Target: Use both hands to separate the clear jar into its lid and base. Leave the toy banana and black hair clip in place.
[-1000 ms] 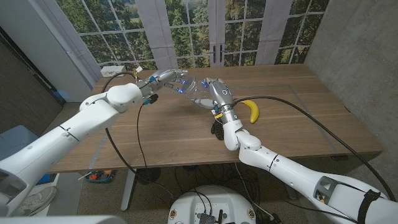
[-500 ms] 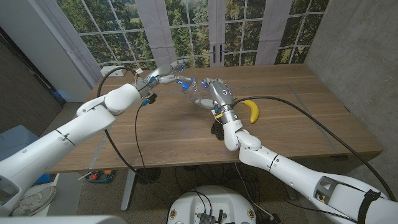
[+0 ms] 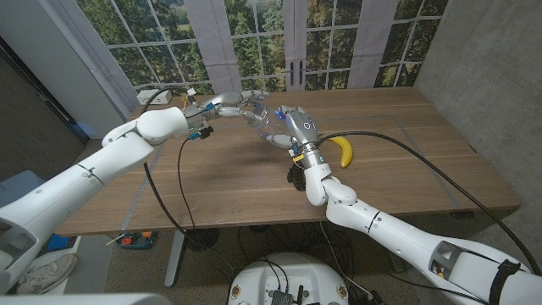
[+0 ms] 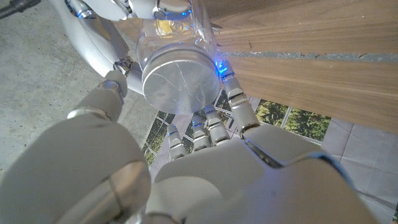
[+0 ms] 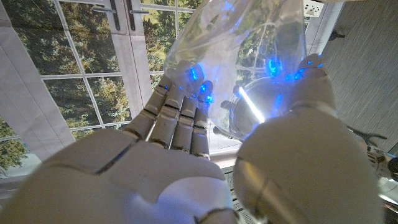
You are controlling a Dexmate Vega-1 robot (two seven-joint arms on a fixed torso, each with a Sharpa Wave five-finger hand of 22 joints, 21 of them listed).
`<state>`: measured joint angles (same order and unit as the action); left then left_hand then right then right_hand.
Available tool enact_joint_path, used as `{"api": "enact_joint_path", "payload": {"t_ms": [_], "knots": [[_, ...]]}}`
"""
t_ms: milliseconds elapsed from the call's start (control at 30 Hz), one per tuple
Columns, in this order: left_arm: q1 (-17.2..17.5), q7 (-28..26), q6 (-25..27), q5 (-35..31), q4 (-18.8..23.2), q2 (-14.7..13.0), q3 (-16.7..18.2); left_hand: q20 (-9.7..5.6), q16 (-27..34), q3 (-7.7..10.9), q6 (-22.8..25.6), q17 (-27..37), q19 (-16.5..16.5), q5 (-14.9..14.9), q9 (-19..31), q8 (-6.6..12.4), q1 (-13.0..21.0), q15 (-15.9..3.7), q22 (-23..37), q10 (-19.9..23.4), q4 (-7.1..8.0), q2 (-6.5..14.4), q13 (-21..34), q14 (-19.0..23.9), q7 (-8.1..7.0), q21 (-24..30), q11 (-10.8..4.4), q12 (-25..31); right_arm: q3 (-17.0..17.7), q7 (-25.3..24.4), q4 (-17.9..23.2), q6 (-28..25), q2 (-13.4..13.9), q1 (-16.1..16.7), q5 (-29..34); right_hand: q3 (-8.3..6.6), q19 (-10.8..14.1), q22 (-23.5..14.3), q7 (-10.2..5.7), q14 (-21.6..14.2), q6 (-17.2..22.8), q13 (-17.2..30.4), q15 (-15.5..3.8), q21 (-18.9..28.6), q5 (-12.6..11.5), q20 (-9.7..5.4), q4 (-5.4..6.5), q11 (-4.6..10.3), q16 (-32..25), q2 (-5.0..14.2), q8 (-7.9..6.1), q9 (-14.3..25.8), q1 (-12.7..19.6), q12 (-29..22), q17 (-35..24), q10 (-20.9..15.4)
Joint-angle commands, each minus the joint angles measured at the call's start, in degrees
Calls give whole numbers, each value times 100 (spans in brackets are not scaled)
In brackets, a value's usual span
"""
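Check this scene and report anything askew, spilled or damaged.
Nothing stands out. The clear jar is held tilted off the table between the left hand and right hand, lid still on. The toy banana lies undisturbed on the wooden table. No spill or breakage shows.

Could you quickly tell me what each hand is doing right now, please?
Left hand: grips the jar's silver lid.
Right hand: holds the clear jar base.

No readable text anywhere

Checked all three views, no labels, brands, numbers or signs legible on anything.
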<state>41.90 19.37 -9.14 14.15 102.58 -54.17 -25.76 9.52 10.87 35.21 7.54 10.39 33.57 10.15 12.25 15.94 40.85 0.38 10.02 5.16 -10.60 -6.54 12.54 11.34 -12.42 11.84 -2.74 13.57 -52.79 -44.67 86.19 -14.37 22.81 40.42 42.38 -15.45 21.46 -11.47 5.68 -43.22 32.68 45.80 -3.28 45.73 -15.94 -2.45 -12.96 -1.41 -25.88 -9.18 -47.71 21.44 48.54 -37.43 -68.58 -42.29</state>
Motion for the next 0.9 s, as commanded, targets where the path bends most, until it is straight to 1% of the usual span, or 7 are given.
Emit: {"api": "enact_joint_path", "payload": {"t_ms": [33, 233, 367, 533, 700, 833, 900], "knots": [[-385, 498, -307, 216, -518, 170, -111, -448, 87, 125, 553, 13, 350, 86, 57, 211, 810, -155, 24, 213, -25, 284, 60, 310, -18, 78, -22, 108, 42, -11, 59, 32, 37, 43, 4, -521, -41, 1, -1026, -192, 2112, 16, -921, 56, -19, 1, 457, 1283, -35, 1462, -32, 10, 522, -3, -16, -1315], [-154, -83, -271, -129, -260, 134, 19, -1461, 369, -229, 1270, 101, 1109, 80, 172, 486, 1936, -756, 59, 956, 12, 595, 281, 1236, 267, 290, 42, 452, 51, -26, 48, 72, 43, 43, 1, -526, -49, 3, -1023, -193, 2123, 26, -919, 72, -20, 4, 467, 1280, -28, 1472, -29, 3, 513, 0, -13, -1323], [-14, -428, -21, -294, -31, 126, 85, -2131, 760, -608, 2005, 204, 1805, 66, 224, 760, 2669, -1227, 91, 1941, 3, 781, 569, 2218, 871, 601, -1, 917, 56, -15, 66, 82, 56, 48, 7, -523, -58, 4, -1014, -194, 2116, 15, -918, 83, -18, 1, 463, 1283, -30, 1463, -33, 17, 512, 15, -17, -1321], [185, -882, 419, -366, 241, 155, 186, -2172, 1015, -880, 2775, 161, 2640, 47, 204, 924, 2950, -1406, 165, 3057, 55, 899, 802, 3541, 1498, 1151, 29, 1350, 67, -47, 87, 116, 79, 63, 24, -527, -70, 5, -1030, -191, 2110, 37, -915, 94, -19, 6, 470, 1280, -23, 1469, -27, 16, 504, 15, -14, -1315], [364, -1261, 1230, -192, 612, 198, 305, -2117, 1202, -1168, 3394, 100, 3538, 19, 328, 1059, 2820, -1413, 168, 4370, 118, 1008, 710, 4922, 2063, 1878, 363, 1557, 83, -105, 115, 174, 116, 87, 45, -526, -78, 6, -1036, -194, 2113, 26, -917, 102, -18, 13, 468, 1280, -24, 1464, -28, 18, 503, 24, -16, -1325], [490, -1516, 1798, 229, 780, 324, 447, -2099, 971, -1073, 3860, -31, 3998, -4, 419, 1056, 2137, -1334, 81, 5095, 351, 1377, 384, 5643, 2477, 2228, 524, 1513, 103, -178, 127, 242, 141, 106, 62, -530, -81, 6, -1030, -193, 2119, 21, -919, 113, -19, 12, 467, 1289, -20, 1465, -27, 15, 504, 31, -15, -1334], [529, -1590, 2108, 523, 855, 376, 526, -2097, 812, -941, 4112, -35, 4155, -14, 448, 1006, 1810, -1335, 39, 5418, 352, 1474, 183, 5947, 2492, 2325, 672, 1439, 115, -242, 113, 301, 143, 111, 61, -532, -85, 7, -1037, -192, 2114, 23, -920, 117, -20, 10, 468, 1279, -16, 1466, -25, 16, 504, 36, -13, -1326]]}}
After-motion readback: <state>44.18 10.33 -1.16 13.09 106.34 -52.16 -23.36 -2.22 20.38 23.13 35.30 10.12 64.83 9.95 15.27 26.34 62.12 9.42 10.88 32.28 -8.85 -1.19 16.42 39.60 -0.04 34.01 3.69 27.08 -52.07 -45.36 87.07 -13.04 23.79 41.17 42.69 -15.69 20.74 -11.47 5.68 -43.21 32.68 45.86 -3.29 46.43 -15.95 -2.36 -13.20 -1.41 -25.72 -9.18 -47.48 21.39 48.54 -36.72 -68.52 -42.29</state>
